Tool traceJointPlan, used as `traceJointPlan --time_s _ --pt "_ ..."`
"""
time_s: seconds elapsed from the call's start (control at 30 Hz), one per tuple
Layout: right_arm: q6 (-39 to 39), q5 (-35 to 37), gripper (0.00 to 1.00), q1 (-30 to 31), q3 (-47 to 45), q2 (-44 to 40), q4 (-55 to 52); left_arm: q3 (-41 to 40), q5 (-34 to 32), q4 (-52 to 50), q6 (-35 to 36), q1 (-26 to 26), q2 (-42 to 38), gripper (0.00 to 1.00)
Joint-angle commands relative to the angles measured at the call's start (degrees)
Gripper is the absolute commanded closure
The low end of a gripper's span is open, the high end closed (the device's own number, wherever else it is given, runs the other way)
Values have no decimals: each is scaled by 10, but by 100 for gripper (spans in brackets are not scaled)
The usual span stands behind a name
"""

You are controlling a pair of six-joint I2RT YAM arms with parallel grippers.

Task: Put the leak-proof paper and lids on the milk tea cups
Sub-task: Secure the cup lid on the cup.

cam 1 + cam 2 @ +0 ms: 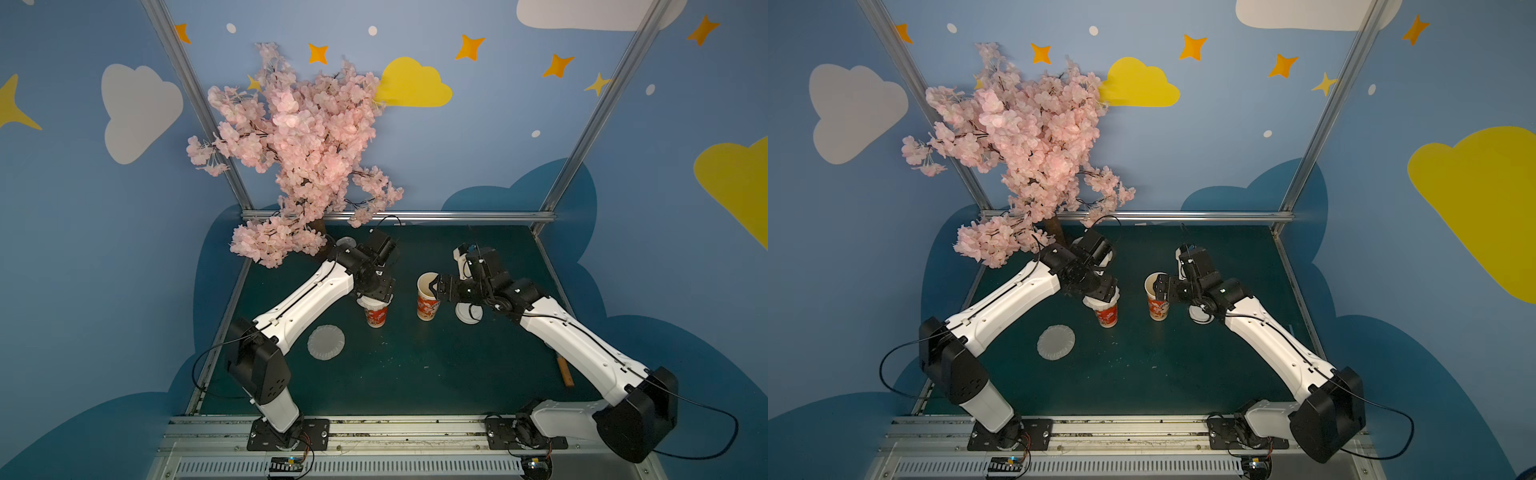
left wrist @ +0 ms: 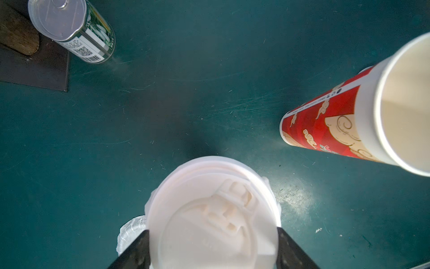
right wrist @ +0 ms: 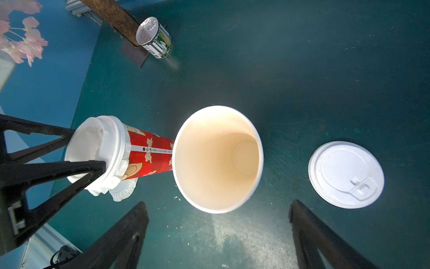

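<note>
On the green worktop point(image 1: 415, 374), the left gripper point(image 2: 212, 231) clasped a lid point(image 2: 204, 200) pinning paper point(image 3: 107, 186) onto the left cup point(image 3: 149, 153), while the right gripper point(image 3: 218, 206) gaped at the open cup point(image 3: 218, 158), seemingly to steady it.

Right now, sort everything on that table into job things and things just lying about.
Job: open red-and-white paper cup; second red-and-white paper cup, crinkled paper tucked under its white plastic lid; loose translucent scalloped round sheet; loose white plastic lid.
Lying about: silver tin can; pink artificial blossom tree; brown wooden handle.
</note>
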Motion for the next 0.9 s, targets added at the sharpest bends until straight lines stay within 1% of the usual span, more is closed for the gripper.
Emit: traceJointPlan --time_s 0.0,0.3,0.87 --pt "2 5 5 3 8 -1 -1 -30 18 -22 -9 2 11 22" --pt "-9 4 5 4 29 8 -8 -33 24 -19 -11 2 1 22" --pt "-16 0 5 6 45 21 -9 -77 35 -5 -22 2 -3 22"
